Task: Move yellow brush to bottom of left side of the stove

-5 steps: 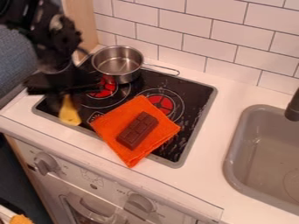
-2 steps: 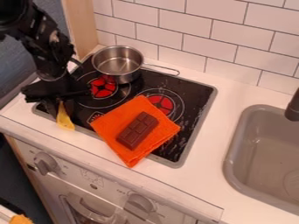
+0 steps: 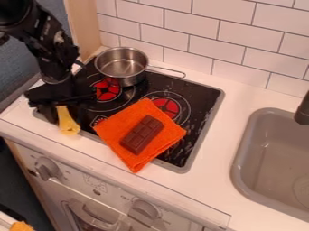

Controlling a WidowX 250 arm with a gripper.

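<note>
Yellow brush at stove's front left corner, below gripper

The gripper (image 3: 61, 113) is over the stove's (image 3: 202, 106) left front corner; whether it is spread, closed or holding the brush, I cannot tell. The yellow brush (image 3: 67, 124) slants beneath it, its lower end crossing the stove's front rim in the view; contact with the surface cannot be confirmed. A short stretch of black stovetop separates brush from orange cloth (image 3: 114, 125). The cloth carries a chocolate bar (image 3: 142, 134) and overhangs the front rim onto the white counter (image 3: 208, 180). The metal pot (image 3: 122, 67) occupies the rear left, its handle reaching over the rear rim. Black stovetop shows right of the cloth; counter runs between stove and sink (image 3: 241, 169).
</note>
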